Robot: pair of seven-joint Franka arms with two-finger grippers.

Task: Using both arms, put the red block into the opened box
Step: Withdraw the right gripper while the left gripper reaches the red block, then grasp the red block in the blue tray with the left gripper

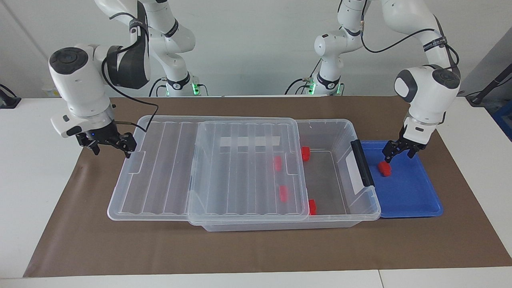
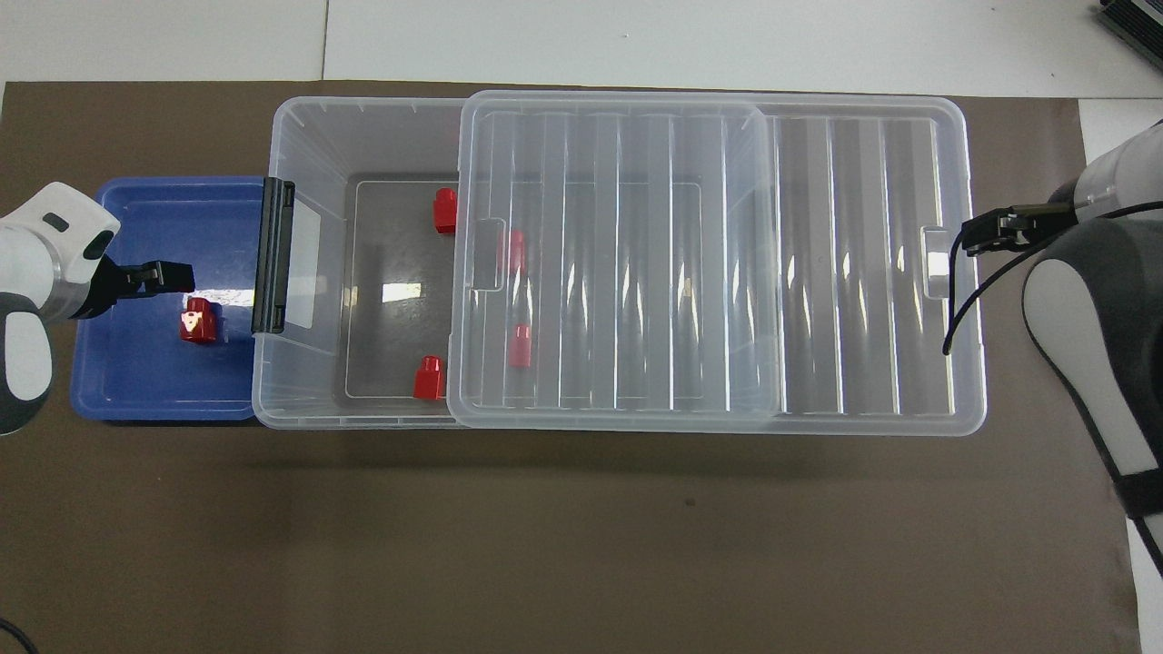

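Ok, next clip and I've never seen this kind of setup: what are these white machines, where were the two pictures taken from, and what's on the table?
Those are two large white jointed robot arms, each ending in a black two-finger claw. One picture faces the robots from across the table; the other looks steeply down from above their own end, so the sides are swapped between them.

On the brown mat sits a large transparent plastic storage box. Its ribbed clear lid is slid partway off toward the right arm's end, leaving the other end open. Four small red blocks lie inside. Beside the open end is a shallow blue tray with one more small red plastic block.

The left claw is open just above that block, holding nothing. The right claw is open at the lid's outer edge, also holding nothing.
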